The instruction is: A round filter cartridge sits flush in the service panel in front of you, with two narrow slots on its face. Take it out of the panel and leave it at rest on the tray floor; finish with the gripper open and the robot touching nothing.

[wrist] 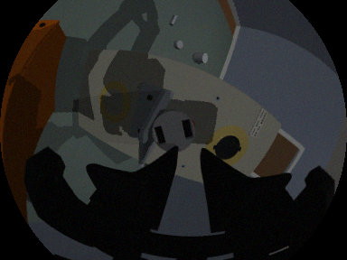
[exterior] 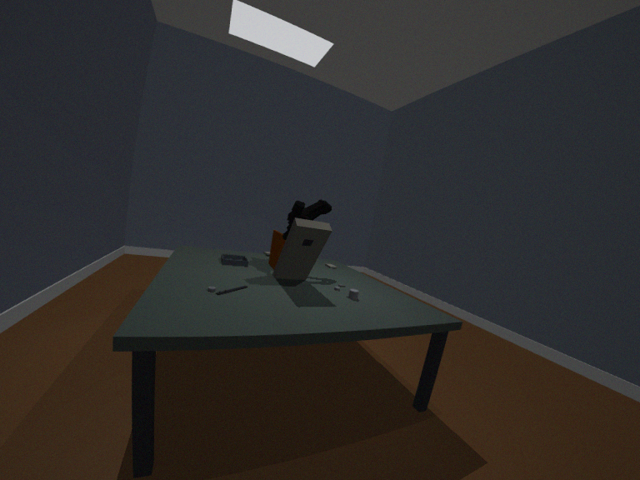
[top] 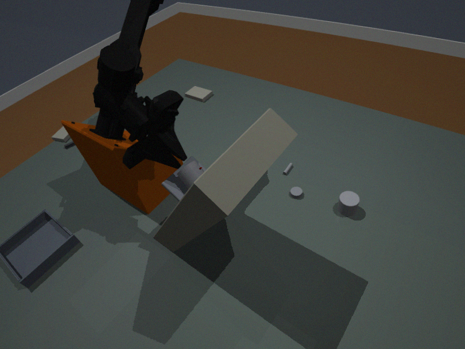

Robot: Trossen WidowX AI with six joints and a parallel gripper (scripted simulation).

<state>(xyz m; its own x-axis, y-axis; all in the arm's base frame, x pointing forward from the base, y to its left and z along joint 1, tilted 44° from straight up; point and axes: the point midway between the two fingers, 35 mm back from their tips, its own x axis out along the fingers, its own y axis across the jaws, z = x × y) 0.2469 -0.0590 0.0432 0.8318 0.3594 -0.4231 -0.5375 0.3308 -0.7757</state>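
The round grey cartridge (top: 191, 171) (wrist: 173, 131) is out of its socket and rests against a grey ledge (top: 172, 186) (wrist: 154, 118) on the sloping cream service panel (top: 244, 161) (exterior: 299, 261) (wrist: 190, 81). Both dark slots on its face show in the wrist view. My gripper (top: 183, 162) (wrist: 190, 151) stands partly open, with nothing between the fingers. Its tips are close to the cartridge's face, outside the slots; whether they touch it is not clear. The empty socket (wrist: 227, 147) is a dark hole in a yellow ring. The grey tray (top: 52, 259) (exterior: 234, 262) holds nothing.
An orange wedge-shaped block (top: 123, 180) (wrist: 27, 68) stands under and beside the arm. A second yellow ring (wrist: 105, 106) lies in shadow on the panel. A white cylinder (top: 349, 204) (exterior: 353, 294), a small disc (top: 296, 191) and a short rod (top: 287, 168) lie beyond the panel.
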